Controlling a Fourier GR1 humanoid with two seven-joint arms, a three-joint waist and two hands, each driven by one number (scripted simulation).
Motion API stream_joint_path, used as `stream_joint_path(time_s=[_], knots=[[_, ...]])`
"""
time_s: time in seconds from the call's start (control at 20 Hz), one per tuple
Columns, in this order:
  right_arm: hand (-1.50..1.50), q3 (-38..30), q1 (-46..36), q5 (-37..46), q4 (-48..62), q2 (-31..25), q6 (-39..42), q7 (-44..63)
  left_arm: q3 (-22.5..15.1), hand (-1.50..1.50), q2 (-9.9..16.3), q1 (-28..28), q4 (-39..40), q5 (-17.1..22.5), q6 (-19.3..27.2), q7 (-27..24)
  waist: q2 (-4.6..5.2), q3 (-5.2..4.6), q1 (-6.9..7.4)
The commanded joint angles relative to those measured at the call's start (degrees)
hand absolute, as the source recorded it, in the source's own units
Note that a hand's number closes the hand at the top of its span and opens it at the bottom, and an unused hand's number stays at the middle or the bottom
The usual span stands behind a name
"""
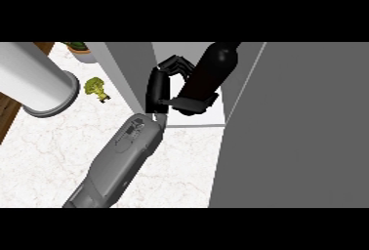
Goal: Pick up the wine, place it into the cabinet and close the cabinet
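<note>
The wine bottle (213, 68), dark and nearly black, is held at a slant at the open cabinet. My left hand (156, 88) is shut on the bottle: the fingers curl round its far side and the thumb lies across its lower body. My grey forearm runs from the view's lower left up to the cabinet opening. The open cabinet door (302, 127) is a large grey panel filling the right side. My right hand does not show.
The cabinet's grey left wall (130, 68) stands just beside my wrist. On the marble counter (57, 146) to the left are a small broccoli (96, 88), a tall white cylinder on a round base (32, 73), and a potted plant (81, 49) at the back.
</note>
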Motion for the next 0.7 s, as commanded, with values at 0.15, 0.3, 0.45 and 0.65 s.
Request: stream_joint_path(time_s=[0.15,0.3,0.45,0.65], knots=[[-1.5,-0.87,-1.82,-4.45,-4.58,-1.06,-0.62,5.49,-1.33,1.5,0.48,1.33,5.3,0.84,-0.9,-3.05,-0.3,-0.01,0.68],[-1.5,0.31,2.61,-3.86,-8.15,0.69,-0.56,3.96,-5.89,1.5,-0.02,0.64,11.35,5.43,3.11,-8.5,0.02,0.0,-1.0],[-1.5,-2.31,1.0,-6.54,-7.76,-0.7,0.11,4.97,-3.96,1.5,-0.03,-1.69,14.95,4.08,2.71,-8.39,-0.1,0.01,-0.38],[-1.5,-1.9,-2.84,-5.18,-3.66,-0.3,-1.24,5.08,-5.98,1.5,-0.03,-2.24,19.37,8.79,3.55,-15.06,0.19,-0.05,-1.14]])
